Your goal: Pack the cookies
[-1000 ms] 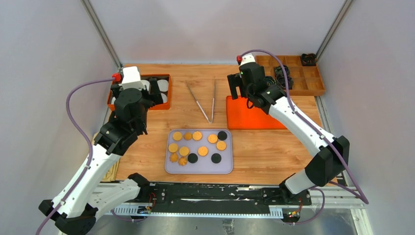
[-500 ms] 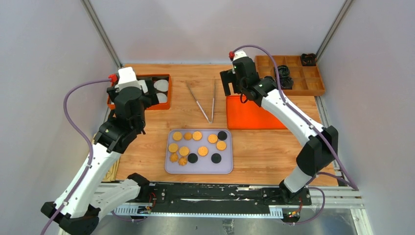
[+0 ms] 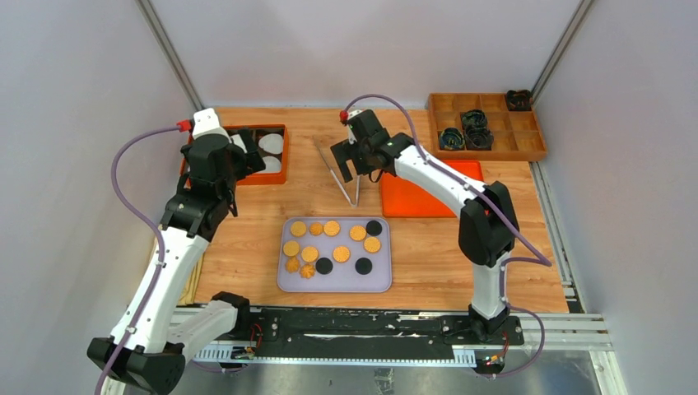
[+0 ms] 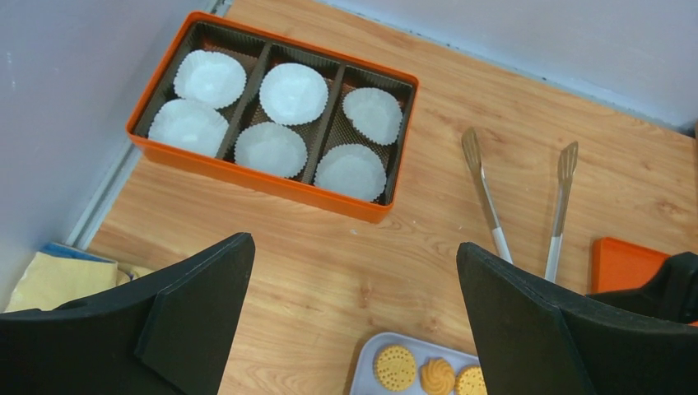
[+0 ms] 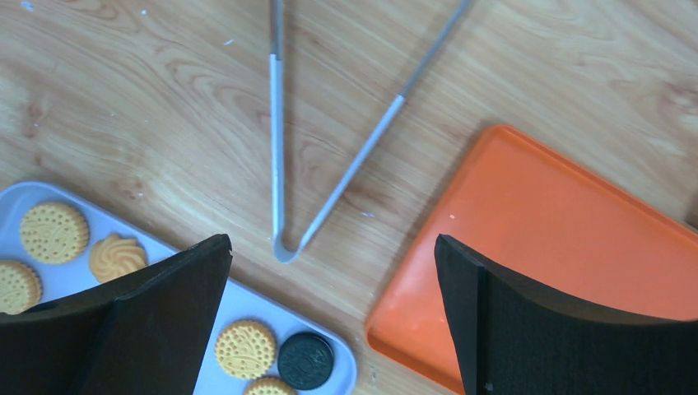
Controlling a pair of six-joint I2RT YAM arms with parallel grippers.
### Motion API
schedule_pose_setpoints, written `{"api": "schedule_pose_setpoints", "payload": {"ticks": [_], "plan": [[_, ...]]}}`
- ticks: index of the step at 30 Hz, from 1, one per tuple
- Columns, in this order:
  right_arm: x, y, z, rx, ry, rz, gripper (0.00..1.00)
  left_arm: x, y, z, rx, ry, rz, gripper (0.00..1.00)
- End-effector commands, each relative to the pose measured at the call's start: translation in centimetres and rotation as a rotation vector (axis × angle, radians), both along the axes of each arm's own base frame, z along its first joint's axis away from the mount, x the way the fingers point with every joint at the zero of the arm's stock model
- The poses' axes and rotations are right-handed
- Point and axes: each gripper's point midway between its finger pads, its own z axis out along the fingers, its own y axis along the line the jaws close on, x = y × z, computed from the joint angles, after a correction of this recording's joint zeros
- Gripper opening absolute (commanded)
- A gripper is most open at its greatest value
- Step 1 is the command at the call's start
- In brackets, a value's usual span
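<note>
The cookies lie on a lilac tray at the table's near middle: mostly golden rounds, a few black ones and flower-shaped ones. My right gripper hovers open above the hinge end of metal tongs; in its wrist view, my right gripper has the tongs ahead of its jaws and cookies below left. My left gripper is open near the orange box. Nothing lies between the jaws of my left gripper, and bare wood shows below.
The orange box holds several white paper cups. A flat orange lid lies right of the tongs. A wooden compartment organiser with black items stands at the back right. Grey walls close in both sides.
My right arm has swung left, from over the orange lid to above the tongs. The left arm moved slightly down. Both grippers stayed open.
</note>
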Motion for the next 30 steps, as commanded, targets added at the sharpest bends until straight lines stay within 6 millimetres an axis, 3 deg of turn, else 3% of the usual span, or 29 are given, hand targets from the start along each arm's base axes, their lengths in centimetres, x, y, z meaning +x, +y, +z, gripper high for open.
{"api": "schedule_pose_setpoints", "payload": {"ticks": [1, 12, 25, 30], "plan": [[-1.0, 2.8, -1.2, 0.031, 0.068, 0.053, 1.0, 0.4, -0.4, -1.1, -0.014, 0.029, -0.024, 1.0], [0.3, 3.6, -7.1, -0.074, 0.153, 0.027, 1.0, 0.3, -0.7, -0.9, -0.014, 0.029, -0.051, 1.0], [2.6, 4.8, -10.8, -0.125, 0.184, 0.003, 1.0, 0.0, -0.3, -1.2, -0.006, 0.037, -0.046, 1.0], [3.4, 3.9, -12.2, -0.161, 0.188, -0.064, 1.0, -0.1, -0.3, -1.2, -0.005, 0.035, -0.051, 1.0]]}}
